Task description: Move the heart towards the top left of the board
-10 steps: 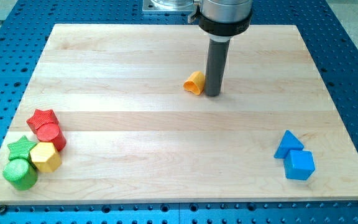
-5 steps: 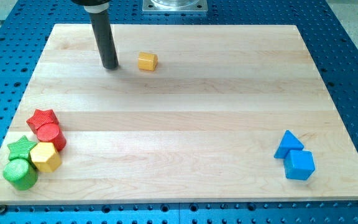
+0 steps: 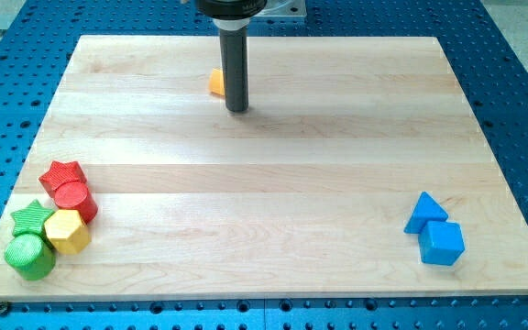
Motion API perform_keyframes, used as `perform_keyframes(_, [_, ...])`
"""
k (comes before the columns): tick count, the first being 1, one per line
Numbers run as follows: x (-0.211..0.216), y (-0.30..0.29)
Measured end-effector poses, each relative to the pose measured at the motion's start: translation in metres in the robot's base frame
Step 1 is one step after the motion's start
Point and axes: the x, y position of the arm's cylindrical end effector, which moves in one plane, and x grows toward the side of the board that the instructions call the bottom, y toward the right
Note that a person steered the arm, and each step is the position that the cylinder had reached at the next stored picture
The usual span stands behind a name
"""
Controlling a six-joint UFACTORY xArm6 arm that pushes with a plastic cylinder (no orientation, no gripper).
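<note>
At the board's (image 3: 264,174) lower left sit a green cylinder (image 3: 29,256), green star (image 3: 31,217), yellow hexagon (image 3: 66,230), red cylinder (image 3: 74,199) and red star (image 3: 62,174), clustered together. Near the top, left of centre, the orange heart (image 3: 215,82) (half hidden) lies just beside my tip (image 3: 236,108), on its left; the rod has no fingers and holds nothing. At lower right, a blue triangle (image 3: 424,213) touches a blue cube (image 3: 442,243).
</note>
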Motion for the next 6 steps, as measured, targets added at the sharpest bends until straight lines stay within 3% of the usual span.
perform_keyframes(1, [-0.033, -0.002])
perform_keyframes(3, [-0.058, -0.122])
perform_keyframes(4, [-0.04, -0.042])
perform_keyframes(5, [-0.069, -0.033])
perform_keyframes(6, [-0.077, -0.095])
